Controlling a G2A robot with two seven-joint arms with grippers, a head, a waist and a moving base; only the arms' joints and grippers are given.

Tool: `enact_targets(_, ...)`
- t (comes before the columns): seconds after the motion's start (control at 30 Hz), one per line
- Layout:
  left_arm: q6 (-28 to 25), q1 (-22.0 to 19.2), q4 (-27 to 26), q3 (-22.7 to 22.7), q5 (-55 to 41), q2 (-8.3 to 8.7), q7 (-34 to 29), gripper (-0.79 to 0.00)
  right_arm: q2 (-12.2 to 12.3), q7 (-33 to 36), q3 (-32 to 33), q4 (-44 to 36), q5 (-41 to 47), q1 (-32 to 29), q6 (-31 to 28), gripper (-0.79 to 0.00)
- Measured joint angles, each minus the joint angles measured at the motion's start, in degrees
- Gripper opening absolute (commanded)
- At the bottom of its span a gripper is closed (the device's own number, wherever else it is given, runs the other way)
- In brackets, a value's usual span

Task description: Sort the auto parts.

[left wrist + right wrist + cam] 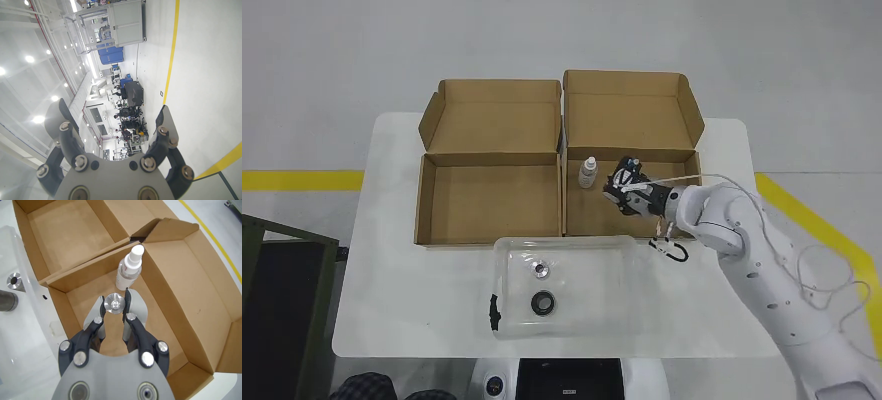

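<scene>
Right gripper tight around metal part above cardboard box.

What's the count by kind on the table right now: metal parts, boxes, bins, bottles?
Boxes: 2, the left box and the right box
Bins: 1, the clear bin
Bottles: 1, the spray bottle
Metal parts: 3, the held part in the right gripper, plus the silver part and the dark part in the clear bin
Total: 7

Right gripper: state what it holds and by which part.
The right gripper holds a shiny round metal part, pinched across its rim between both fingers.
</scene>
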Motion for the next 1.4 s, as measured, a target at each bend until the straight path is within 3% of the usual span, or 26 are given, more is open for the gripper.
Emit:
enact_targets(0.7, 0.0, 0.0, 0.0, 0.0, 0.0, 0.0, 0.0, 0.0, -3.2, 2.8, -9.4, 11.0, -2.8, 7.4, 3.0, -0.785)
enact_targets(0.9, 0.0, 0.0, 0.0, 0.0, 0.0, 0.0, 0.0, 0.0, -3.8, 2.6, -10.7, 12.6, -3.4, 8.4, 3.4, -0.6)
enact_targets(1.17, 0.0, 0.0, 0.0, 0.0, 0.0, 0.0, 0.0, 0.0, -4.2, 2.3, -10.7, 12.9, -3.5, 8.5, 3.6, -0.533)
enact_targets(1.4, 0.0, 0.0, 0.0, 0.0, 0.0, 0.0, 0.0, 0.0, -3.2, 3.4, -7.5, 7.2, -4.3, 5.9, 3.2, -0.477)
